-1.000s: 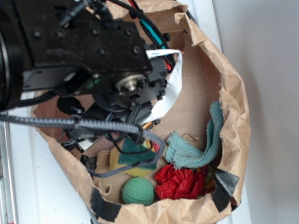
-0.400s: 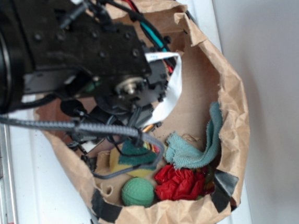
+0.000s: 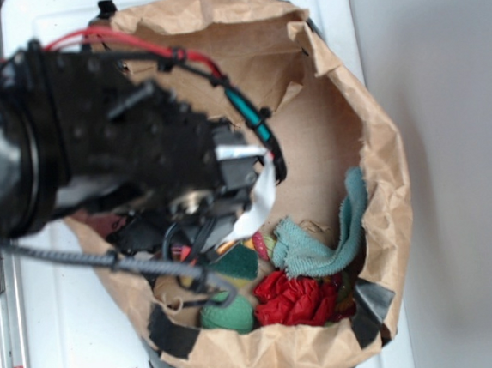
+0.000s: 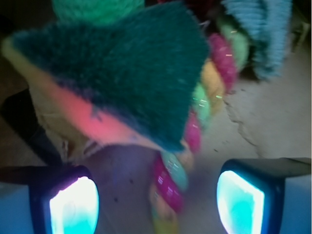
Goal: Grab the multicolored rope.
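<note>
Bag floor [image 4: 263, 117]: multicolored rope [image 4: 168, 183] between end effector [image 4: 157, 204] fingers.

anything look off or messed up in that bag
The paper bag is torn along its rim and patched with black tape. In the wrist view, a green-topped sponge lies over part of the multicolored rope, whose free end sits between the open fingers of the hand.
</note>
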You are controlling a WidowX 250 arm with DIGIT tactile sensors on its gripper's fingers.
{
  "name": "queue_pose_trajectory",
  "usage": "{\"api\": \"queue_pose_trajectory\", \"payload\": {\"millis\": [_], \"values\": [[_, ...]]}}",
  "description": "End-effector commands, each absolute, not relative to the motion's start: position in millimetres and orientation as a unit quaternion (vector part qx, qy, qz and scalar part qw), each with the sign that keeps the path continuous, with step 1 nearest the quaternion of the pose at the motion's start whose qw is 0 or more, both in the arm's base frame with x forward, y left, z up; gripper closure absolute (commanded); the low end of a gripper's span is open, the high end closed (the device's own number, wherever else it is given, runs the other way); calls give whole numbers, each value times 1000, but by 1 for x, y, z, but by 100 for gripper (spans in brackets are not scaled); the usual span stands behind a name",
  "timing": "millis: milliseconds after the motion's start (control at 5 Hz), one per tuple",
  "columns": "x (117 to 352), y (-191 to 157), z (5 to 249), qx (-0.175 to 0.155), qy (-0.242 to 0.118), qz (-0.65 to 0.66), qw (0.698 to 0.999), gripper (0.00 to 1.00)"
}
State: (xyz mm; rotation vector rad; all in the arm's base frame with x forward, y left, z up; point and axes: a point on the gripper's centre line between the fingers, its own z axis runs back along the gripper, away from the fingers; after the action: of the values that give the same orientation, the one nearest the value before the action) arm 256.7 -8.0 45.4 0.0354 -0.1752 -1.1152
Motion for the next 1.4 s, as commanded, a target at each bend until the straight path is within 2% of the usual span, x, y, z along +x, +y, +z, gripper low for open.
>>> {"api": "queue_pose_trajectory", "payload": {"millis": [0, 400, 600, 1000, 1200], "values": [[258, -31, 33, 37, -76, -572, 816, 0], [262, -39, 21, 31, -58, -571, 818, 0], [264, -40, 18, 24, -38, -560, 827, 0], [277, -39, 20, 4, -9, -496, 868, 0], [282, -42, 22, 4, -16, -496, 868, 0]]}}
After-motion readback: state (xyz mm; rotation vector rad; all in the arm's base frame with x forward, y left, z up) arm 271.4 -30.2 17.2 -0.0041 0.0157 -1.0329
